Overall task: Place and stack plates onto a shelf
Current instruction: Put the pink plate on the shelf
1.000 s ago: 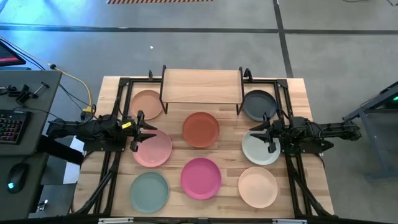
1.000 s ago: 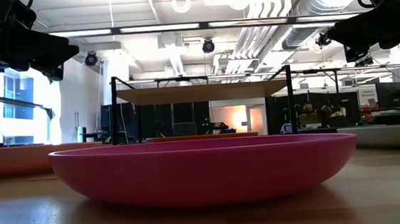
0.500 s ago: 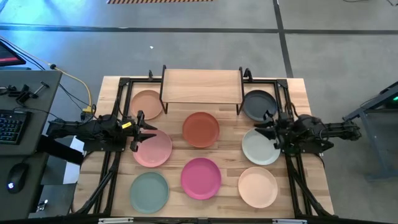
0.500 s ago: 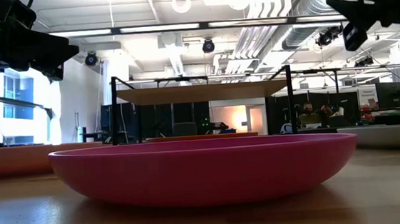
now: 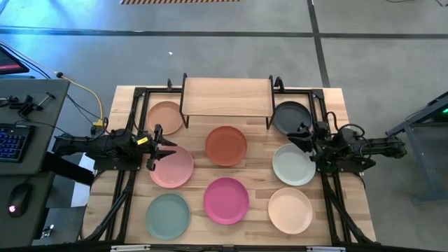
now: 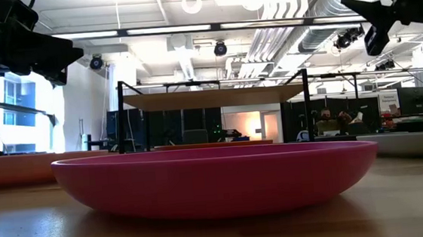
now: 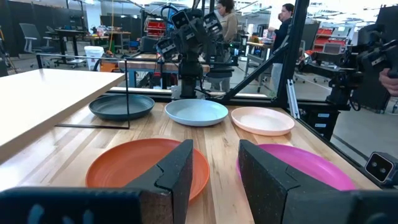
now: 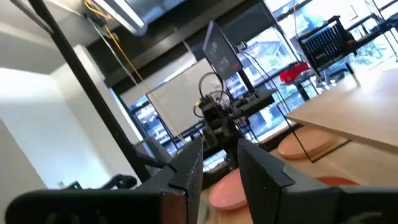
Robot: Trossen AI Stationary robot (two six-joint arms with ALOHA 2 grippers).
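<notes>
1. Eight plates were named for the job, and all eight show, all lying on the wooden table [image 5: 336,105]; none is on the shelf [image 5: 227,96], which stands at the middle of the table's far edge with its top bare.
2. Beside the shelf, the peach plate [image 5: 166,117] lies toward the far left corner and the dark grey plate [image 5: 290,116] toward the far right corner.
3. Just in front of the shelf sits the terracotta plate [image 5: 225,145], with the light pink plate [image 5: 173,168] near the left edge and the pale grey-white plate [image 5: 292,166] near the right edge.
4. Along the near edge lie the sage green plate [image 5: 168,215], the magenta plate [image 5: 226,199] and the cream plate [image 5: 290,209].
5. At the left edge, the left gripper [image 5: 159,149] hangs over the rim of the light pink plate, its fingers [image 7: 177,180] spread a little with nothing between them.
6. At the right edge, the right gripper [image 5: 301,134] is raised and tilted up, between the dark grey and pale grey-white plates; its fingers [image 8: 189,171] stand slightly apart and empty.
</notes>
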